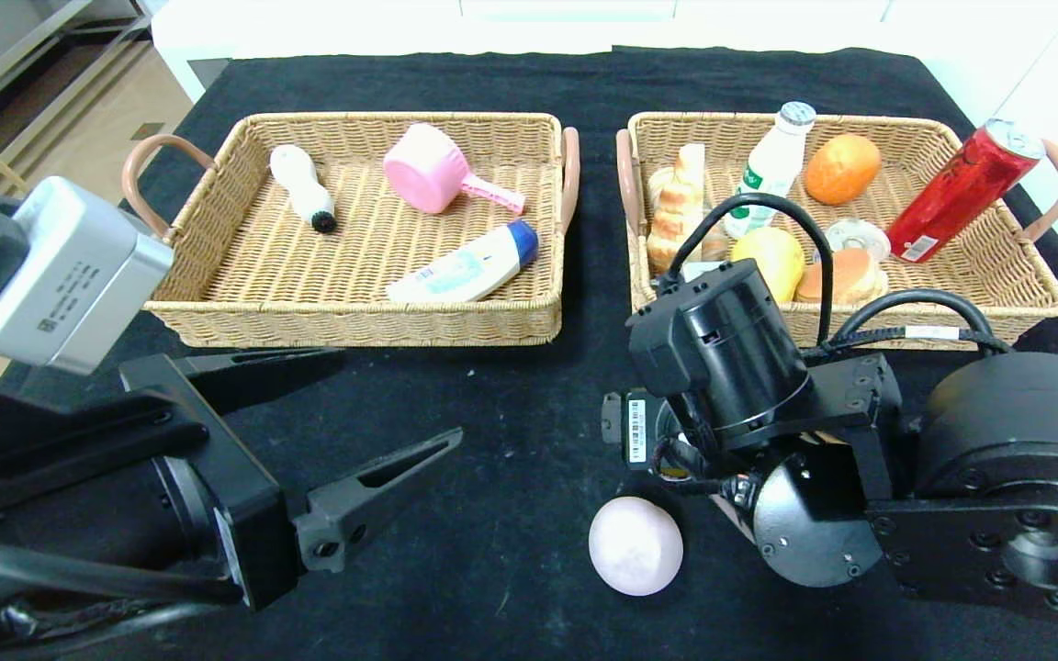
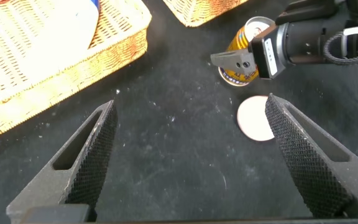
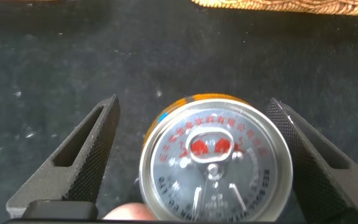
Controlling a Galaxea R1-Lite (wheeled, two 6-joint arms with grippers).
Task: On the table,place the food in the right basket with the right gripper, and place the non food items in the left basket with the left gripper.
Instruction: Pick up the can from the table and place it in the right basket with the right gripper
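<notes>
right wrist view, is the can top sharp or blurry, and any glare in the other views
Right wrist view: the can lid is fairly sharp, its print largely readable, a bright sheen on the metal. Head view: the white surface beyond the table is blown out. Left wrist view: the left basket looks overexposed, the pale round object washed flat.

A black cloth, flecked with pale specks, covers the desk (image 1: 511,386) ahead of the jaws. Beyond its far edge runs a white wall (image 1: 529,23). Far to the left lie tan floor (image 1: 97,119) and a grey shelf frame (image 1: 24,55).
</notes>
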